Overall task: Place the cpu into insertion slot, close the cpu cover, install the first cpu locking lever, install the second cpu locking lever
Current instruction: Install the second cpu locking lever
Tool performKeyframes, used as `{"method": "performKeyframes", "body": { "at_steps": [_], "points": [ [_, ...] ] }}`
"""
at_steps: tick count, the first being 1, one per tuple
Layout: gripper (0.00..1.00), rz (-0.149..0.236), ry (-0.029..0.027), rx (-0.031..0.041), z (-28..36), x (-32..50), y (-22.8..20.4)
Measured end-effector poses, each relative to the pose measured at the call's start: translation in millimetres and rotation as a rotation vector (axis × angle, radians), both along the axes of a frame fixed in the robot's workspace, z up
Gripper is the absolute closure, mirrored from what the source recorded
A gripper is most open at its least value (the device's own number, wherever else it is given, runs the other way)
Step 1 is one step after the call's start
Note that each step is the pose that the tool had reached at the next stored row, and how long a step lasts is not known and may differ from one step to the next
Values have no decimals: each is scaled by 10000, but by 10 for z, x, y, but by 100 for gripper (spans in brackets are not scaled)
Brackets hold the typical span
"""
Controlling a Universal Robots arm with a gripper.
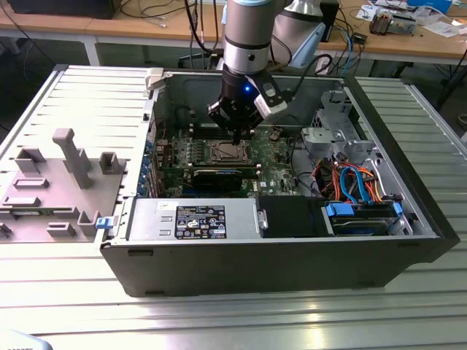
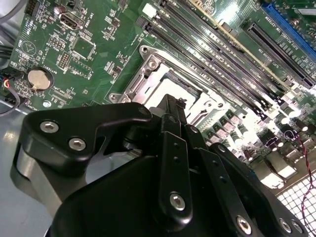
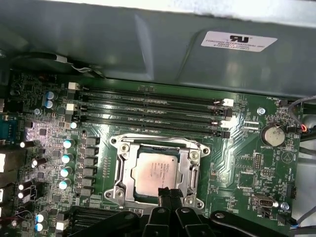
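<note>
The cpu [image 3: 154,170], a silvery square chip, lies flat in the insertion slot [image 1: 225,152] on the green motherboard. The cpu cover [image 3: 128,165], a silver frame, is down around the chip, which shows through its central opening. In the first wrist view my gripper [image 3: 168,193] is shut with its black fingertips pressed together at the socket's near edge, just above the chip's rim. The second wrist view shows the same gripper [image 2: 173,102] with its tip over the cover [image 2: 143,79]. Whether the locking levers are latched cannot be told. In the exterior view the gripper [image 1: 237,135] hangs directly over the socket.
Several long memory slots [image 3: 153,111] run beside the socket, towards the case wall [image 3: 148,49]. A coin battery [image 3: 272,135] sits on the board. A black graphics card [image 1: 219,175], power supply [image 1: 193,219] and cabled drive cage [image 1: 350,182] crowd the case. A grey fixture tray [image 1: 58,182] lies outside.
</note>
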State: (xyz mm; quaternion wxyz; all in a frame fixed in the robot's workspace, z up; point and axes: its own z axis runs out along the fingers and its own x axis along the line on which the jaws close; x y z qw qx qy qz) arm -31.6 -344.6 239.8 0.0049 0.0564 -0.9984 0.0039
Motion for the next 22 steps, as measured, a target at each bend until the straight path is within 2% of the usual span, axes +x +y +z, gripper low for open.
{"method": "performKeyframes", "body": {
  "at_steps": [22],
  "points": [
    [89, 1, 0, 0, -1, 0, -132]
  ]
}}
